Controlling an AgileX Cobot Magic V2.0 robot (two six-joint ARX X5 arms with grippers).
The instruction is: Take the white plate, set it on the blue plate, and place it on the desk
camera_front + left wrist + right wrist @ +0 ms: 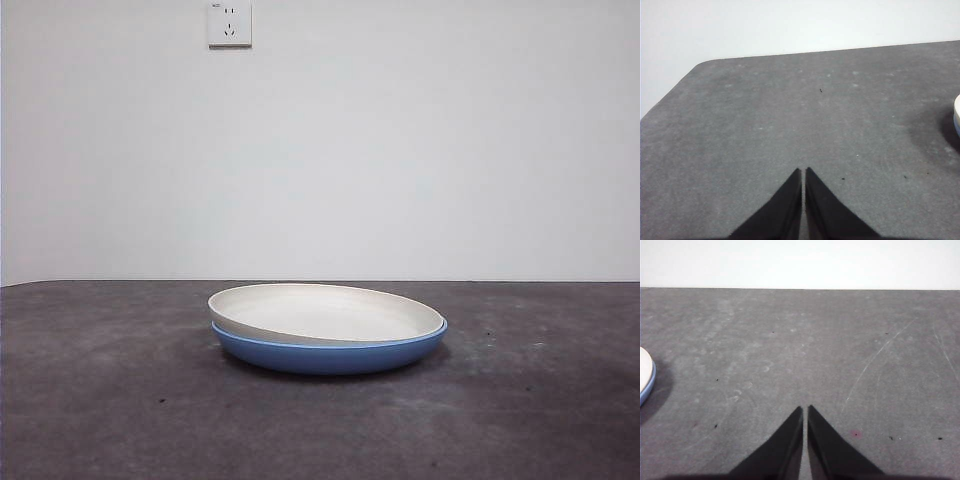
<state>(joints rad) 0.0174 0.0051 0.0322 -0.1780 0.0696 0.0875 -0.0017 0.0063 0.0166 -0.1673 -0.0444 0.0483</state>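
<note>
Dark grey speckled desk (110, 400), blue plate (330, 355) resting directly on it

Plates: two in all. One white plate (330, 310), cream and matte; one blue plate (330, 355), glossy.
Desks: one desk (100, 400), dark grey and speckled.
Grippers: two, one left gripper (803, 171) and one right gripper (805, 409), each with two black jaws.
Wall sockets: one wall socket (229, 23), white.

Open desk (120, 400) around stacked plates (327, 330)
</note>
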